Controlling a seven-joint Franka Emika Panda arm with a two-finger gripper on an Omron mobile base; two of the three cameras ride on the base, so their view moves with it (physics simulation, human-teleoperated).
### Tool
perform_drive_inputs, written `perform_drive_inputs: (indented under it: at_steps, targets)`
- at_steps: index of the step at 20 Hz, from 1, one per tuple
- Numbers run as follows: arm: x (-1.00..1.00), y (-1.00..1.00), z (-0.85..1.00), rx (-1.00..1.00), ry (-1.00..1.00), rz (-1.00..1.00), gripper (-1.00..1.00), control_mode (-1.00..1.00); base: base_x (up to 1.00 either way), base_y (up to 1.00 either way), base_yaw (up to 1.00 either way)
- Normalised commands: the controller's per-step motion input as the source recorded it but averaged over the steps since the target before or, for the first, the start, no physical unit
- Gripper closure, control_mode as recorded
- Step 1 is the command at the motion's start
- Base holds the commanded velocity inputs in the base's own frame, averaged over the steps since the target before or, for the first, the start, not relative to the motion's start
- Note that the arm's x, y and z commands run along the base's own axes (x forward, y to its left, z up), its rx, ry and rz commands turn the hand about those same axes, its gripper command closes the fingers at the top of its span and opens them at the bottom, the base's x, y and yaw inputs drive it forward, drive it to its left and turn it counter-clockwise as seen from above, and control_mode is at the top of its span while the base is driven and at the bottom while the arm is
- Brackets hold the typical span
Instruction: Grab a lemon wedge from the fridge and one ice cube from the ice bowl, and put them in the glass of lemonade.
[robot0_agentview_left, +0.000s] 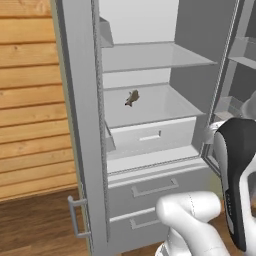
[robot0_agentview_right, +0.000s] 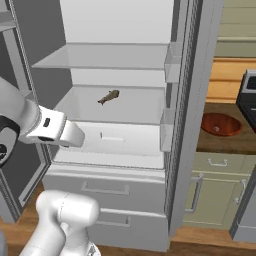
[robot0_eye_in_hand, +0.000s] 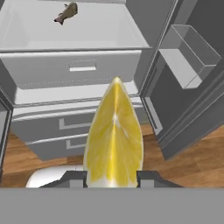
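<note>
two dark fingertips (robot0_eye_in_hand: 74, 176) of the gripper (robot0_eye_in_hand: 113, 177) rise at the bottom of the hand view, one on each side of the lemon wedge (robot0_eye_in_hand: 114, 135), and they are clamped on it; the wedge stands upright between them, its pale yellow cut face toward the camera and its pointed tip up; beyond it, in the same view, the fridge (robot0_eye_in_hand: 78, 70) stands open, with a white drawer under its lower shelf and two grey outer drawers below that; a small brownish fish-shaped item (robot0_eye_in_hand: 66, 12) lies on the lower shelf, well apart from the wedge; a clear door bin (robot0_eye_in_hand: 189, 54) hangs on the open door at the right; in the left base view the fridge (robot0_agentview_left: 82, 125) has its door swung wide, and the fish-shaped item (robot0_agentview_left: 132, 98) sits on the middle shelf; in the right base view the ice bowl (robot0_agentview_right: 220, 124), reddish-brown and glossy, rests on the dark counter (robot0_agentview_right: 235, 142) to the right of the fridge (robot0_agentview_right: 200, 100), above beige cabinets (robot0_agentview_right: 215, 192).
</note>
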Motion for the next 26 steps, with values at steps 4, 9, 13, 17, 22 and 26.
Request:
perform_drive_inputs:
  at_steps: [4,9,13,17,22,26]
  targets:
    - [0.0,0.0,0.0,0.0,0.0,0.0,1.0,1.0,-0.69,-0.91,-0.2]
    - [0.0,0.0,0.0,0.0,0.0,0.0,1.0,1.0,-0.22,-0.99,-0.25]
    - [0.0,0.0,0.0,0.0,0.0,0.0,1.0,1.0,0.32,-1.0,-0.06]
    - [0.0,0.0,0.0,0.0,0.0,0.0,1.0,1.0,0.46,-1.0,0.01]
    - [0.0,0.0,0.0,0.0,0.0,0.0,1.0,1.0,0.07,-1.0,0.05]
    - [0.0,0.0,0.0,0.0,0.0,0.0,1.0,1.0,0.01,-1.0,0.08]
